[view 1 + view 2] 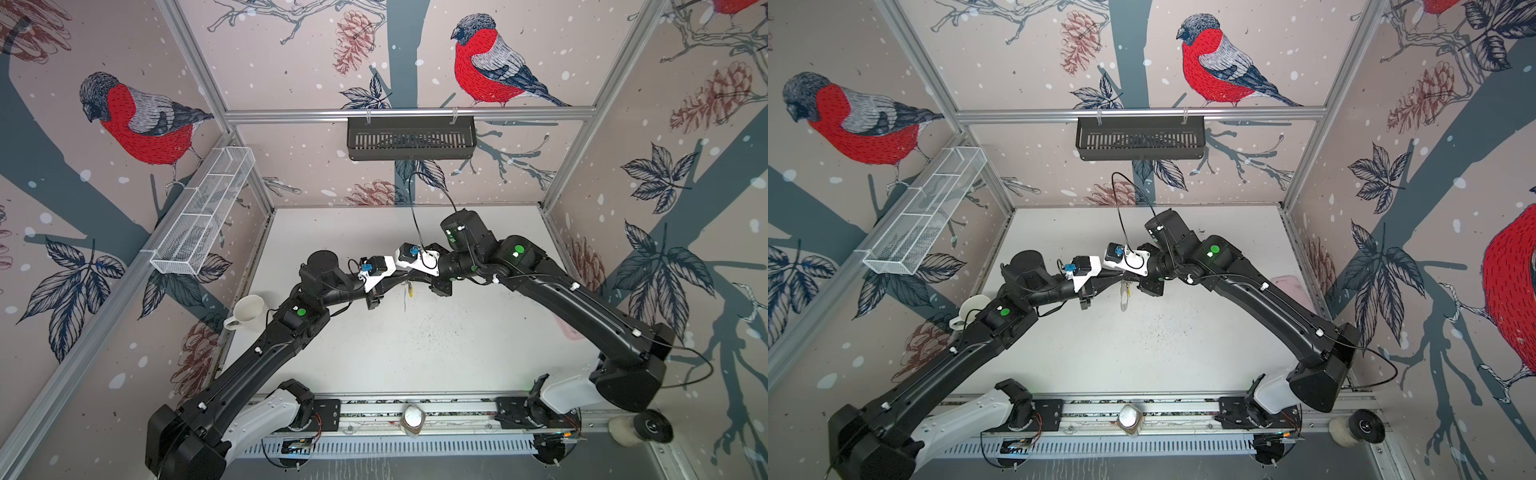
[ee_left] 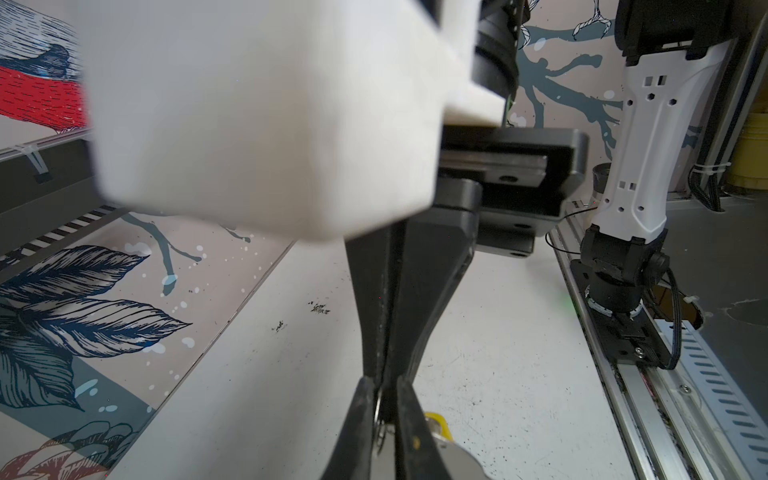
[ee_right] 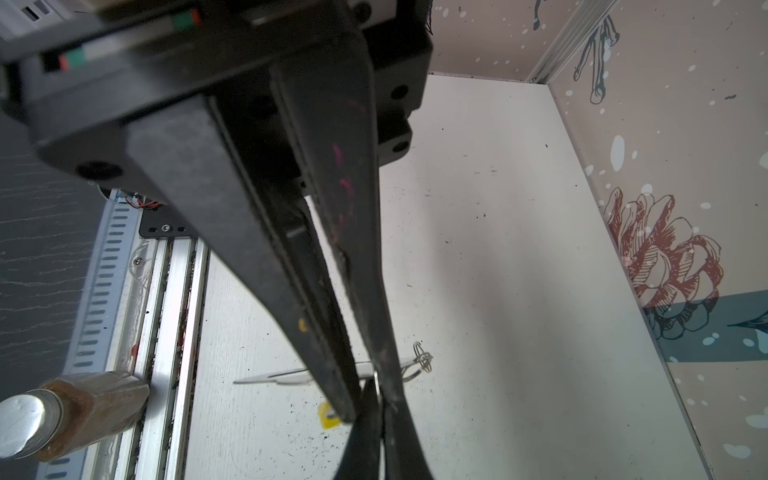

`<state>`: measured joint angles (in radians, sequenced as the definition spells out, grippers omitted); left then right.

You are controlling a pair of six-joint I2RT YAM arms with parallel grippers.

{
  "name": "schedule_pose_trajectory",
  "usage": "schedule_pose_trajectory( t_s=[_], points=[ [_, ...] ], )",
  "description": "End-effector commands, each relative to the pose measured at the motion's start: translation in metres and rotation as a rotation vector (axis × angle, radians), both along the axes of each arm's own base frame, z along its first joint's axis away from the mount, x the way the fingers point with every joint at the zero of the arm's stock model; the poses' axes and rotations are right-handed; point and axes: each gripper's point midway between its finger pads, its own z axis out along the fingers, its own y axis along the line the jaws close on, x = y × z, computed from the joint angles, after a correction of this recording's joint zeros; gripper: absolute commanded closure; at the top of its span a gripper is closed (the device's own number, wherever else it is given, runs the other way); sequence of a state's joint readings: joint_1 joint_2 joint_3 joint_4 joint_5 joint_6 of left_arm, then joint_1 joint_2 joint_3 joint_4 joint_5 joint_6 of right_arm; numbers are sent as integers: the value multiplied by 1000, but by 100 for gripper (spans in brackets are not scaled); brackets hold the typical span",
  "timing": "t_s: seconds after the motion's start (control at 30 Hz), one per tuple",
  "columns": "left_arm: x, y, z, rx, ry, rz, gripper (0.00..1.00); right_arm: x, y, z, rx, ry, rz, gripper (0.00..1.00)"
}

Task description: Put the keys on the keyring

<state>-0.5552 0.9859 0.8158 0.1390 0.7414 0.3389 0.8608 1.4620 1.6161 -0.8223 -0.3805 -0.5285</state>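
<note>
Left gripper point(image 2: 384, 388) jaws nearly shut, apparently pinching the keys point(image 2: 436, 419) by the metal beside the yellow tag. Right gripper point(image 3: 370, 401) jaws clamped on keyring point(image 3: 286, 377), held above tabletop point(image 3: 498, 249). Both look light, stiff, slippery; grip flat faces.

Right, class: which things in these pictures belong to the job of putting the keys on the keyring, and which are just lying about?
Part of the job:
- keys with yellow tag
- keyring, held up between the grippers

Just lying about:
- white mug
- brown jar with metal lid
- white wire basket
- black basket
</note>
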Motion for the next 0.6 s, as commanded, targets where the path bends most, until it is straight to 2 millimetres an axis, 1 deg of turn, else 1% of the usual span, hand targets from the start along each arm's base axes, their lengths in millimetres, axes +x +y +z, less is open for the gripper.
schedule_pose_trajectory(
  t_s=[0.0,0.13,0.23,0.37,0.43,0.47,0.57],
  points=[
    [-4,-2,3,-5,-2,-32,91,-7,8,18,80,-27,54,100],
    [-3,-4,4,-8,-1,-37,100,-9,8,22,98,-32,63,100],
    [-3,-3,6,-21,-7,-34,100,-9,7,22,101,-34,60,100],
    [-1,-1,13,-81,-21,-5,100,-2,8,22,123,-52,23,100],
    [-2,1,16,-114,-31,-1,100,0,7,20,141,-56,5,94],
    [-3,1,17,-126,-33,-2,100,1,7,21,155,-61,-3,89],
    [-1,3,17,-143,-32,14,100,4,4,21,210,-81,-45,83]
  ],
)
